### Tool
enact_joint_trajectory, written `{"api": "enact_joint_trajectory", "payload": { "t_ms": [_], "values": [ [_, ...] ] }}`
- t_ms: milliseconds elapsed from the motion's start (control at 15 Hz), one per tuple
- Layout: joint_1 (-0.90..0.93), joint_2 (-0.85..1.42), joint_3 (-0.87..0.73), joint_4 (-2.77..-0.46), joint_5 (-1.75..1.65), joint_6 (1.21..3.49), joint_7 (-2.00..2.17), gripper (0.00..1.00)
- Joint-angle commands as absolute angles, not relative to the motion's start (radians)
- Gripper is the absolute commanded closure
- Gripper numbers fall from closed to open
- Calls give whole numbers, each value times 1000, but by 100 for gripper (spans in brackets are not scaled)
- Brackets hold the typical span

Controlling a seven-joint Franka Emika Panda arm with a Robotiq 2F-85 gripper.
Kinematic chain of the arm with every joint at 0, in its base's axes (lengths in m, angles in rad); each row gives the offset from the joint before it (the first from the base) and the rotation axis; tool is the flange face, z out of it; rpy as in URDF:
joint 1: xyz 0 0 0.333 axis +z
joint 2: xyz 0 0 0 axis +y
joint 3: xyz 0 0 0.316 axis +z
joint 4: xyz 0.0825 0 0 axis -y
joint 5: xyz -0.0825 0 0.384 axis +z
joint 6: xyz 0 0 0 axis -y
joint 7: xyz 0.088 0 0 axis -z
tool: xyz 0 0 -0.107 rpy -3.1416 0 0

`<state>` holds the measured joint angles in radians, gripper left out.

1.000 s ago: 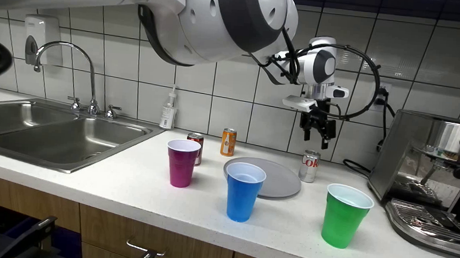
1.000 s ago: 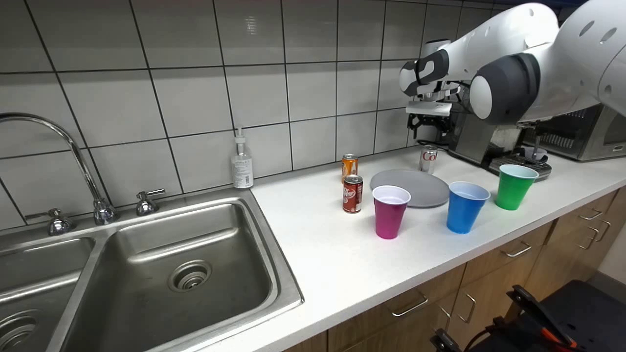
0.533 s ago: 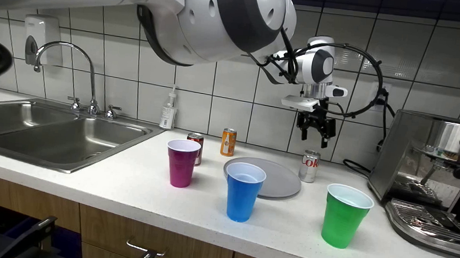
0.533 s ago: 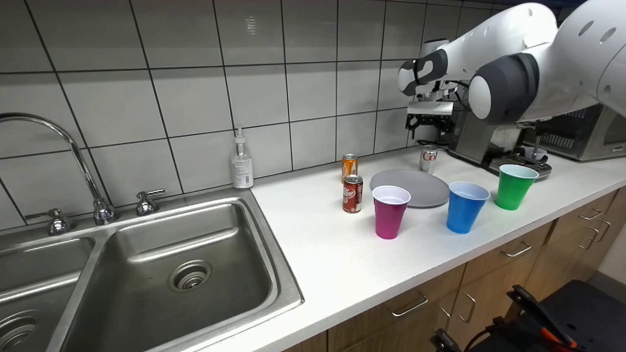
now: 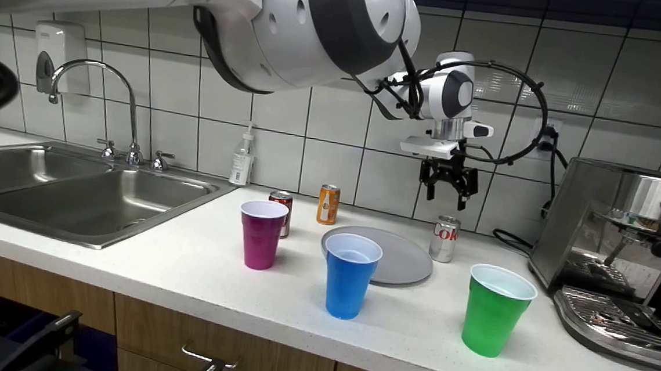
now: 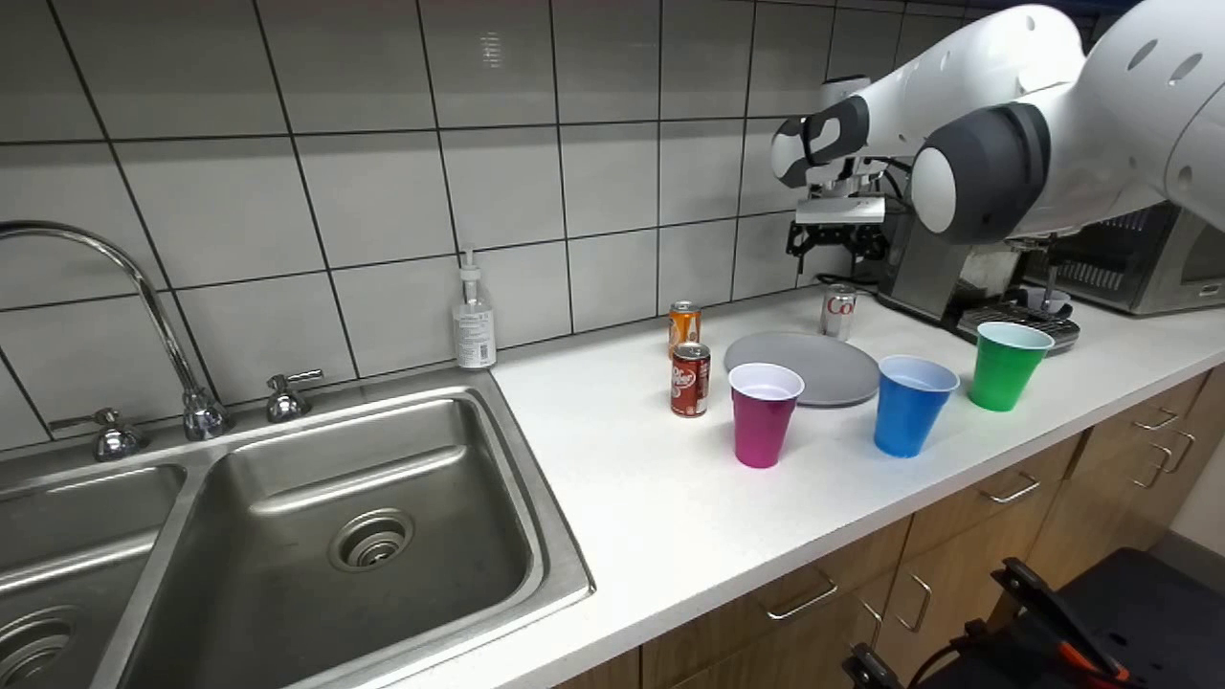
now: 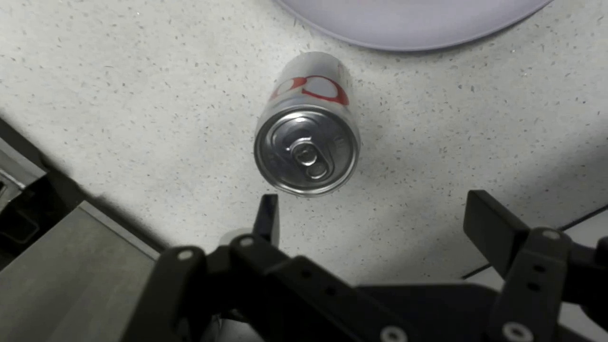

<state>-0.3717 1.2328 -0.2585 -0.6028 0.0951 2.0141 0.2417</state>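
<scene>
Near me, the black two-fingered gripper hangs, jaws apart, above a silver cylindrical metal can, likely slick and dentable, best held mid-body.

Gripper hangs above and behind plate

In an exterior view, a silver can stands behind the plate. Left of the plate: an orange can and a red can; in front, a purple cup; to the right, a blue cup and a green cup.

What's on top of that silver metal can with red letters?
On top, the silver can has a round metal lid with a pull tab. The lid hides its inside.
</scene>
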Motion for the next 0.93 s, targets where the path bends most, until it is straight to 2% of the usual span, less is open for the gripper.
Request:
{"api": "enact_joint_trajectory", "payload": {
  "t_ms": [0, 600, 667, 867],
  "values": [
    [-362, 1186, -244, -663, 100, 2016, 178, 0],
    [-344, 1168, -251, -696, 94, 2011, 120, 0],
    [-352, 1224, -258, -624, 95, 2014, 159, 0],
    [-352, 1226, -258, -626, 95, 2014, 157, 0]
  ]
}}
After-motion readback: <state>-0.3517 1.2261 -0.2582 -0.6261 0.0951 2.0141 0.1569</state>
